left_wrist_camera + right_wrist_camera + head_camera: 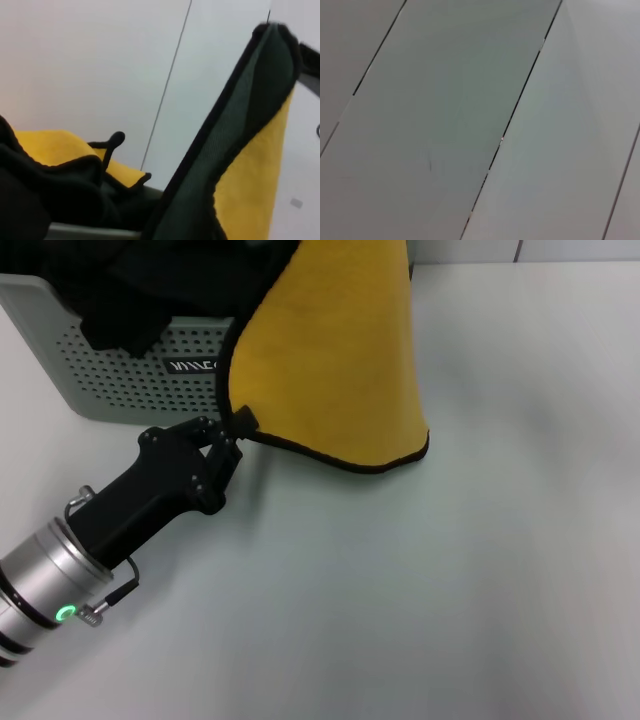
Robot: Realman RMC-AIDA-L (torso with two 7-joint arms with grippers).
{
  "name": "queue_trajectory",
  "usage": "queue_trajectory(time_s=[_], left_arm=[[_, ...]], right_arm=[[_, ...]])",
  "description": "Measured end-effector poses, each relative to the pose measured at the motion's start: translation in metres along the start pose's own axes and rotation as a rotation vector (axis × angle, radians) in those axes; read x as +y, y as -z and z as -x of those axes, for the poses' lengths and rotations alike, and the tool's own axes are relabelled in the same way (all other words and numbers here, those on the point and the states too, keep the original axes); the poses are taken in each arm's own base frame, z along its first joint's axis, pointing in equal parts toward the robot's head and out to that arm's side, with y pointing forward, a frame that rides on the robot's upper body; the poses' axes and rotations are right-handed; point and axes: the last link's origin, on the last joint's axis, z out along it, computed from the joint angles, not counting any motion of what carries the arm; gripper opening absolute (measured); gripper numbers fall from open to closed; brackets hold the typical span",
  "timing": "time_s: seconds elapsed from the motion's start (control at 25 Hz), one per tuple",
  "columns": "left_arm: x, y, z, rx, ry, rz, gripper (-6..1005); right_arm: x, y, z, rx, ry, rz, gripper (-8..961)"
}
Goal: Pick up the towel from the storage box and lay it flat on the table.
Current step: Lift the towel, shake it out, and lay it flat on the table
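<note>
The towel [330, 360] hangs yellow face towards me from above the top of the head view, in front of the storage box [110, 370]. Its black-edged lower hem is lifted above the white table [450, 590]. My left gripper [232, 435] is just in front of the box and is shut on the towel's lower left edge. In the left wrist view the towel [250, 165] shows a grey-green face and a yellow face with black edging. My right gripper holds the towel's top. My right gripper shows in part at the right edge of the left wrist view.
Black fabric [120, 300] lies in the box and hangs over its front rim; it also shows in the left wrist view [45, 200]. The right wrist view shows only pale wall panels [470, 100].
</note>
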Motion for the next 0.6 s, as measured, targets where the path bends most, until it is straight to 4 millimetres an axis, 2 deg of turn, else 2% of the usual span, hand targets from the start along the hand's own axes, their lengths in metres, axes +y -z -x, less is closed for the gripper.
queue_trajectory(time_s=[0.12, 0.28, 0.4, 0.6], left_arm=[[0.000, 0.004, -0.010, 0.025, 0.024, 0.043, 15], [-0.003, 0.020, -0.041, 0.062, 0.083, 0.172, 15], [-0.006, 0.031, -0.065, 0.087, 0.108, 0.255, 15], [-0.003, 0.036, -0.101, 0.093, 0.119, 0.410, 16]], right_arm=[[0.000, -0.001, -0.006, 0.035, -0.066, 0.011, 65], [0.005, -0.002, -0.015, 0.153, -0.154, 0.058, 67], [0.005, 0.004, -0.011, 0.243, -0.180, 0.078, 68], [0.004, 0.021, 0.001, 0.349, -0.239, 0.097, 70]])
